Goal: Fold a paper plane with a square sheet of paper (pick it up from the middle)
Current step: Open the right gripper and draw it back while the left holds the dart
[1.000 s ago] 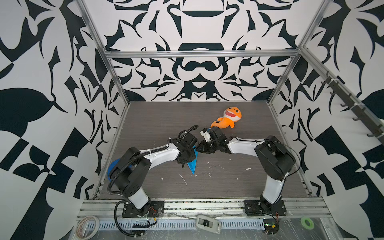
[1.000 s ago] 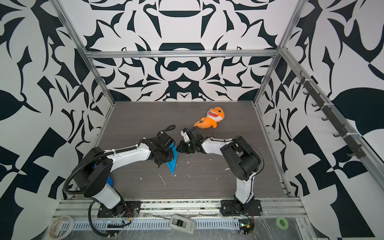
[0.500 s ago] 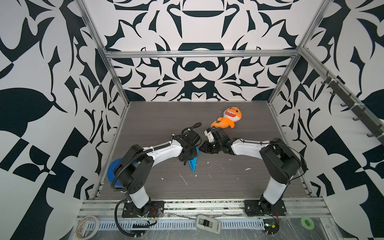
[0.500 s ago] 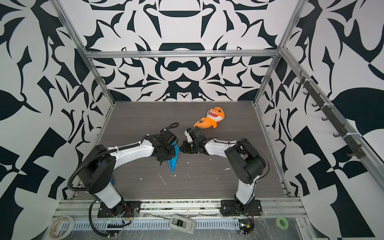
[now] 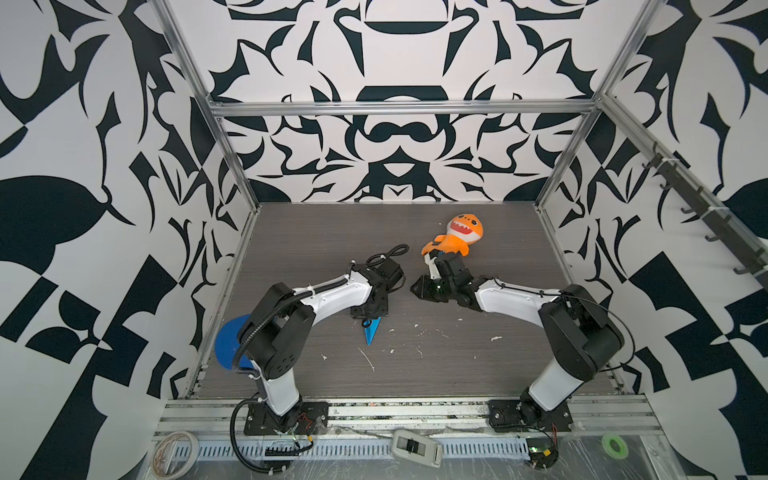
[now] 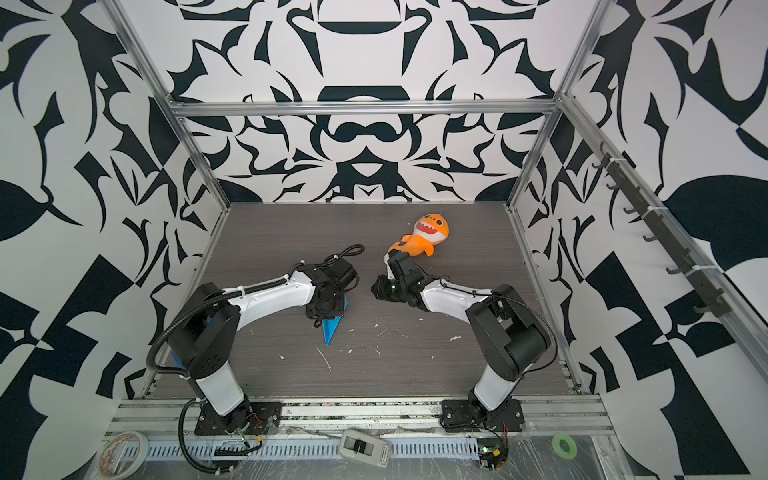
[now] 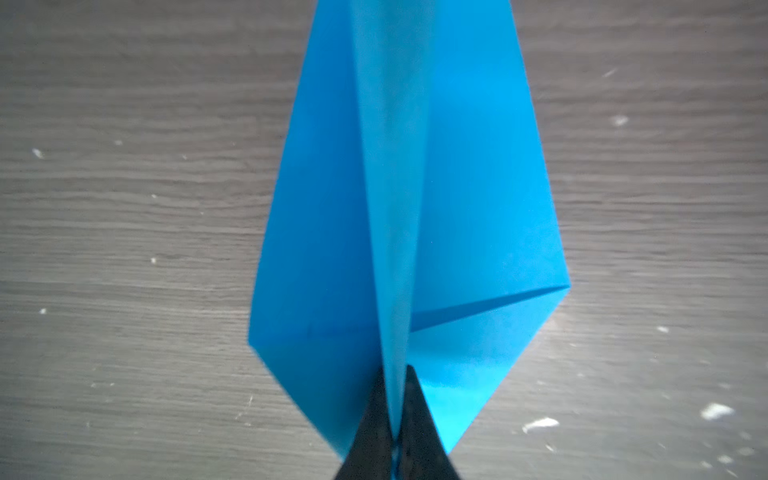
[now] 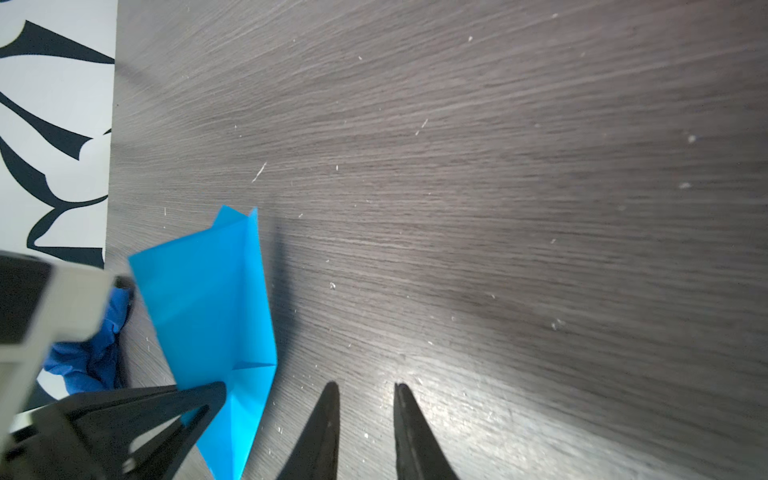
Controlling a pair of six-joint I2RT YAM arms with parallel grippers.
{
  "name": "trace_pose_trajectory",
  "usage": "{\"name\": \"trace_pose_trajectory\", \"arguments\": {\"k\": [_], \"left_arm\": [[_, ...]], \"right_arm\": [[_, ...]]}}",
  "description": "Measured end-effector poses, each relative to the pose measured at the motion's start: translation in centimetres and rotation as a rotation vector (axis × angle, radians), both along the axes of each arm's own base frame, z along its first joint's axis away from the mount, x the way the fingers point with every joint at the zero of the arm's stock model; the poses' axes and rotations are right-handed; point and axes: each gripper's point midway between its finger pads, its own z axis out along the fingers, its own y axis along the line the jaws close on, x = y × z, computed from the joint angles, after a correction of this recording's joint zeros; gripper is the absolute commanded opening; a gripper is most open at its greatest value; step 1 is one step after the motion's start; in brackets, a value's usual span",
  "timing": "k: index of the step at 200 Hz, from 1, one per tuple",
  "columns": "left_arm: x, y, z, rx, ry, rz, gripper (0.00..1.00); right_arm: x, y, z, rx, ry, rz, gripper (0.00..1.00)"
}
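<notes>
The square sheet of paper is folded into a narrow bright blue paper plane (image 5: 371,332) (image 6: 331,330), its point toward the table's front edge. My left gripper (image 5: 368,318) (image 6: 322,316) is shut on it. In the left wrist view, the left gripper (image 7: 395,374) pinches the raised centre fold away from the tail, and both wings (image 7: 478,232) spread flat over the table. My right gripper (image 5: 417,287) (image 6: 378,286) hovers apart from it to the right, open and empty. The right wrist view shows its gripper (image 8: 365,386) over bare wood beside the plane (image 8: 212,299).
An orange shark plush (image 5: 457,237) (image 6: 428,235) lies just behind the right gripper. A dark blue disc (image 5: 228,340) sits at the table's left edge behind the left arm. White scraps (image 5: 368,359) dot the wood. Tape rolls (image 5: 174,446) and a grey box (image 5: 415,446) lie on the front rail.
The right gripper has let go, drawn back to the right away from the paper and opened a little. The left gripper has closed on the centre fold and shifted slightly left.
</notes>
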Motion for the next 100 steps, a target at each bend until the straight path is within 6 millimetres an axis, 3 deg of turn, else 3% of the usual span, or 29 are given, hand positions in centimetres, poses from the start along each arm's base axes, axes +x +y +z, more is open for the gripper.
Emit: {"name": "trace_pose_trajectory", "arguments": {"k": [41,100], "left_arm": [[-0.3,0.0,-0.9,0.011,0.028,-0.001,0.21],[-0.6,-0.1,-2.1,-0.007,0.055,0.042,0.19]], "right_arm": [[-0.1,-0.1,-0.2,-0.007,0.003,-0.003,0.27],[-0.2,-0.2,-0.4,-0.01,0.008,-0.004,0.27]]}}
